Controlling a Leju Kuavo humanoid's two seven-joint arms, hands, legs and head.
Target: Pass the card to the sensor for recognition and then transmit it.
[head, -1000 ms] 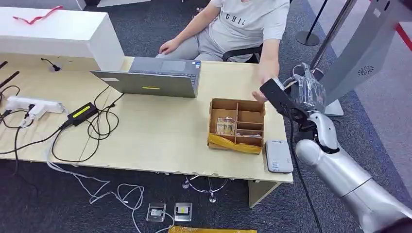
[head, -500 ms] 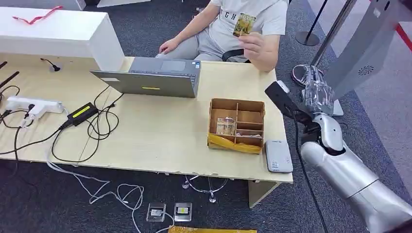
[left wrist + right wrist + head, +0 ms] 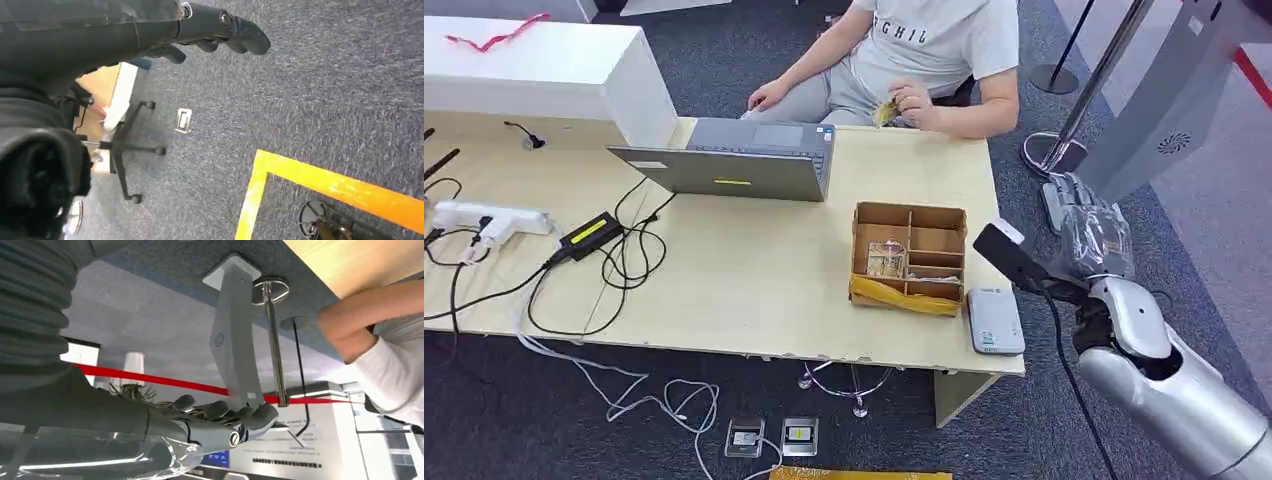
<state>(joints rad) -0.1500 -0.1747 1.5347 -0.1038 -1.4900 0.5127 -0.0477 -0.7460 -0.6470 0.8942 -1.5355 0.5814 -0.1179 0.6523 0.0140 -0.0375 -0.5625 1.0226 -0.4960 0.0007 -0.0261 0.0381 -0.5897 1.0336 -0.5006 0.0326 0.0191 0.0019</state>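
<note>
One card handed over, arm clear of desk

The card (image 3: 885, 110) is with the seated person (image 3: 934, 45), pinched at the desk's (image 3: 754, 280) far edge. Right hand (image 3: 1092, 232) empty, fingers loosely apart, beside the desk near the card reader (image 3: 996, 320). Left hand (image 3: 220, 30) hangs empty. Best: lower the arm gently, away from the cardboard organiser (image 3: 911, 257).

Office corner: desk, carpet, barrier post.

A light wooden desk (image 3: 754, 270) stood on dark grey carpet (image 3: 574, 420), a white counter block (image 3: 534, 65) at its far left end. A chrome stanchion post (image 3: 1094, 85) and grey kiosk stand (image 3: 1169, 100) rose beside it. Yellow floor tape (image 3: 320, 180) crossed the carpet near an office-chair base (image 3: 130, 150).
</note>
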